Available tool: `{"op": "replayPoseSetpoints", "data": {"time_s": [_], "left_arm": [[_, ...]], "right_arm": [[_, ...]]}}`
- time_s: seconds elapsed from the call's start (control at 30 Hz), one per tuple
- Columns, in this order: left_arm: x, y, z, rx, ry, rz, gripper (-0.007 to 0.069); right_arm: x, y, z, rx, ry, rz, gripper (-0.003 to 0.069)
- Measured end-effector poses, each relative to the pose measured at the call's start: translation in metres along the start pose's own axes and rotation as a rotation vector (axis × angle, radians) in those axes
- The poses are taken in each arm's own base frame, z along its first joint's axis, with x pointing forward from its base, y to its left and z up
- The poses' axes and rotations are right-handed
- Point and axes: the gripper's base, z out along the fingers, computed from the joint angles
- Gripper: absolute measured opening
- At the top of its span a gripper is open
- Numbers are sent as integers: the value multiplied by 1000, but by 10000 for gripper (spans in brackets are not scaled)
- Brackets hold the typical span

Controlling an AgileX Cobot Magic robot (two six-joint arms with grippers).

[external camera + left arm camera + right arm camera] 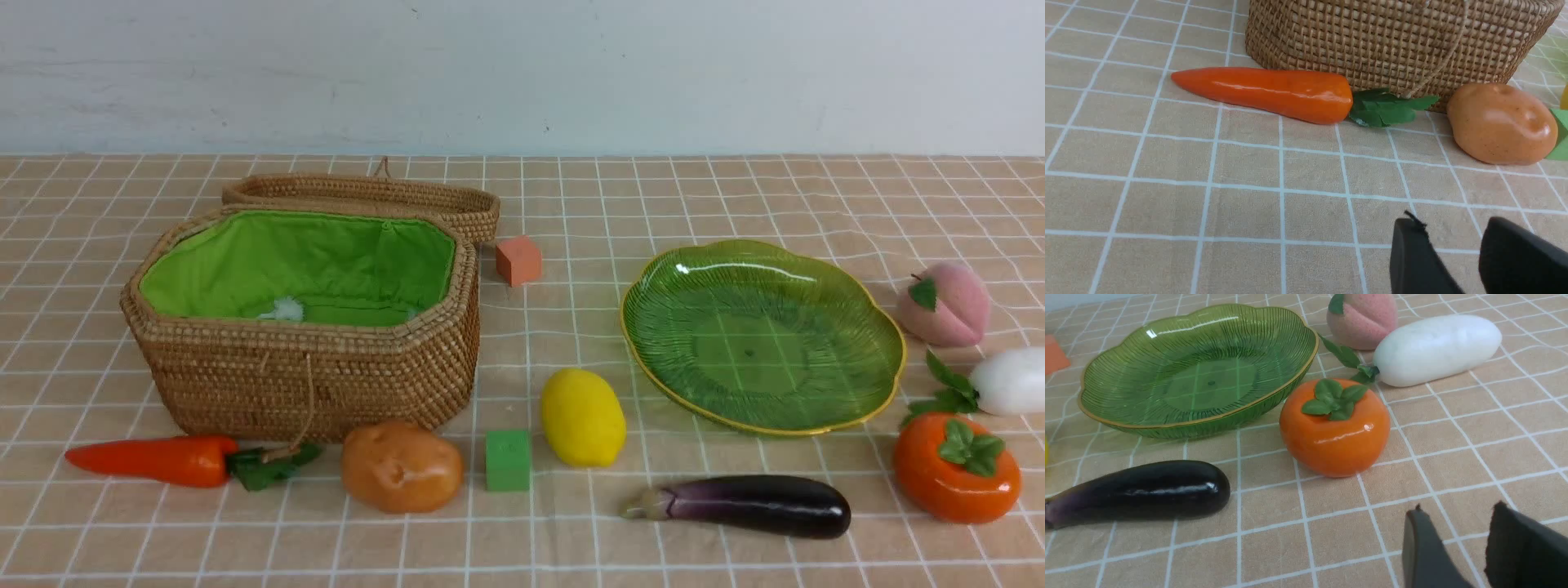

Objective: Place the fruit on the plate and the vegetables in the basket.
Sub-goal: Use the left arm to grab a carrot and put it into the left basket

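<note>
Status: start of the sort by my read. Nothing is placed, first pick not begun.

Left pincer: jaws partway apart, nothing between them, low over the table. Right pincer: same, partway apart, empty.

Front view, bottom of frame upward:
- eggplant lower right of centre, lying flat, stem end to the left
- persimmon lower right, cap up
- potato lower centre-left, just in front of the basket
- carrot lower left, leaves up against the basket wall
- green cube between potato and lemon; not task, leave it
- radish at right edge, partly cut off, leaves pointing at the plate
- plate right of centre, bare
- basket left of centre, lid folded open behind it; no vegetable visible inside, only a small white scrap I can't identify
- peach right, above the radish
- orange cube just right of the lid; leave it

Next, my call: the right pincer faces the persimmon. It's wide and glossy, so the jaws likely need more opening, then close around the body below the cap and carry it to the plate. The left pincer has carrot and potato ahead. The carrot is slim: grip across mid-body, lift clear of the rim, drop in the basket.
</note>
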Motion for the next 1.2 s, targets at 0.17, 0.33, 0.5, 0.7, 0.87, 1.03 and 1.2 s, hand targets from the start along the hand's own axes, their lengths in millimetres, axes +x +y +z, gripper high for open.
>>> {"op": "replayPoseSetpoints", "data": {"time_s": [0.17, 0.33, 0.5, 0.7, 0.87, 1.03, 1.2], "left_arm": [[0, 0, 0, 0, 0, 0, 239], [0, 0, 0, 0, 0, 0, 239], [0, 0, 0, 0, 0, 0, 239], [0, 0, 0, 0, 0, 0, 239], [0, 0, 0, 0, 0, 0, 239], [-3, -1, 0, 10, -31, -17, 239], [-15, -7, -2, 110, -148, -382, 239]], "right_arm": [[0, 0, 0, 0, 0, 0, 241], [0, 0, 0, 0, 0, 0, 241], [0, 0, 0, 0, 0, 0, 241], [0, 0, 0, 0, 0, 0, 241], [0, 0, 0, 0, 0, 0, 241], [0, 0, 0, 0, 0, 0, 241], [0, 0, 0, 0, 0, 0, 241]]}}
